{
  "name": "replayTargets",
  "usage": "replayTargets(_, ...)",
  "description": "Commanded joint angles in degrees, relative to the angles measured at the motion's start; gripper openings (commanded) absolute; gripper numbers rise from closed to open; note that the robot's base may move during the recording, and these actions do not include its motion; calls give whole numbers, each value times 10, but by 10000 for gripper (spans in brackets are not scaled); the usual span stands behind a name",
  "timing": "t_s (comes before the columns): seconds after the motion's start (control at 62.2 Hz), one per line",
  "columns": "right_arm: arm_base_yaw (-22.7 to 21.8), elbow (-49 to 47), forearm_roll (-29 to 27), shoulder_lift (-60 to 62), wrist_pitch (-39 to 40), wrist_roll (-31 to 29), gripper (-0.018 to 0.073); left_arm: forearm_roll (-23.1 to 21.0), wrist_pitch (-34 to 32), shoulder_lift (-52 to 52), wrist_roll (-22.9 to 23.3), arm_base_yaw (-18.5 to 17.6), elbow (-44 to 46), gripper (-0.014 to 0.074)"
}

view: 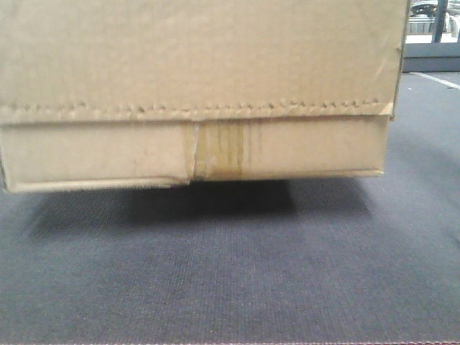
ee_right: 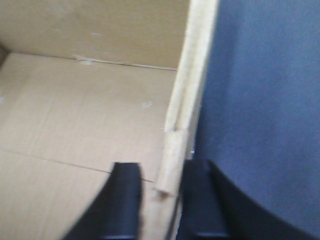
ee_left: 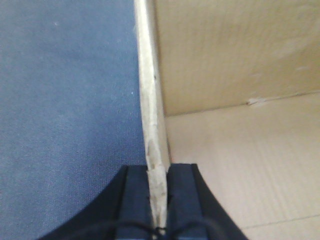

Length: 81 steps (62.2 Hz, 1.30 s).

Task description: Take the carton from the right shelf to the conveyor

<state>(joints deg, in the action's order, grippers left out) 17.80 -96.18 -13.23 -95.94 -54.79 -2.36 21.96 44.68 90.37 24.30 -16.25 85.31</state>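
The brown carton [view: 194, 79] fills the front view, with its serrated flap edge and yellowish tape stain facing me. It casts a dark shadow on the dark-grey conveyor belt [view: 230, 273]; it hangs above the belt. My left gripper [ee_left: 158, 172] is shut on the carton's left wall [ee_left: 147, 90], belt [ee_left: 65, 100] outside it. My right gripper [ee_right: 162, 172] straddles the right wall [ee_right: 192, 75], jaws apart, with a gap at the inner finger [ee_right: 125, 190]. The belt also shows in the right wrist view [ee_right: 265, 100]. The right shelf is out of view.
A thin red line [view: 230, 342] runs along the belt's near edge. At the far right behind the carton are a dark upright post [view: 438, 21] and a strip of lighter floor [view: 431, 61]. The inside of the carton [ee_right: 75, 115] holds nothing.
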Motion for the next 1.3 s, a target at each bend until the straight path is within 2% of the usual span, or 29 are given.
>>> replayTargets(0.0, -4, -3, 14, 6, 8, -6, 334, 29, -13, 4, -1, 7, 0, 127)
replayTargets(0.032, -4, -3, 14, 8, 8, -6, 432, 29, -13, 4, -1, 6, 0, 185)
replayTargets(0.08, -4, -3, 14, 11, 8, -6, 548, 28, -13, 4, -1, 6, 0, 323)
replayTargets(0.113, -4, -3, 14, 14, 8, -6, 579, 28, -13, 3, -1, 6, 0, 404)
replayTargets(0.193, -4, -3, 14, 26, 7, -6, 562, 28, -7, -3, -1, 6, 0, 636)
replayTargets(0.289, -4, -3, 14, 47, 7, -6, 535, 25, 10, -20, -1, 6, 0, 571)
replayTargets(0.418, -4, -3, 14, 86, 8, -6, 447, 11, 41, -63, -11, 6, 0, 571)
replayTargets(0.562, -4, -3, 14, 140, 8, -6, 253, -18, 85, -136, -70, 6, 0, 566)
replayTargets(0.643, -4, -3, 14, 168, 6, -6, 142, -17, 113, -179, -84, 6, 0, 517)
replayTargets(0.707, -4, 1, 22, 191, 5, -6, 52, -9, 126, -222, -88, 6, -6, 416)
replayTargets(0.787, -4, 25, 47, 226, 3, -6, -52, 6, 121, -275, -88, 6, -31, 210)
replayTargets(0.884, -4, 75, 63, 271, 15, -6, -65, 11, 93, -346, -88, 6, -73, -40)
replayTargets(0.98, -4, 152, 71, 318, 57, -6, -65, 11, 44, -412, -88, 6, -135, 22)
replayTargets(1.077, -4, 242, 76, 377, 114, -6, -65, 11, 7, -465, -82, 6, -195, 22)
replayTargets(1.189, -4, 355, 77, 443, 182, -6, -65, 9, -31, -527, -47, 6, -277, 16)
replayTargets(1.286, -4, 447, 78, 503, 242, -6, -65, -13, -81, -574, -41, 6, -349, 13)
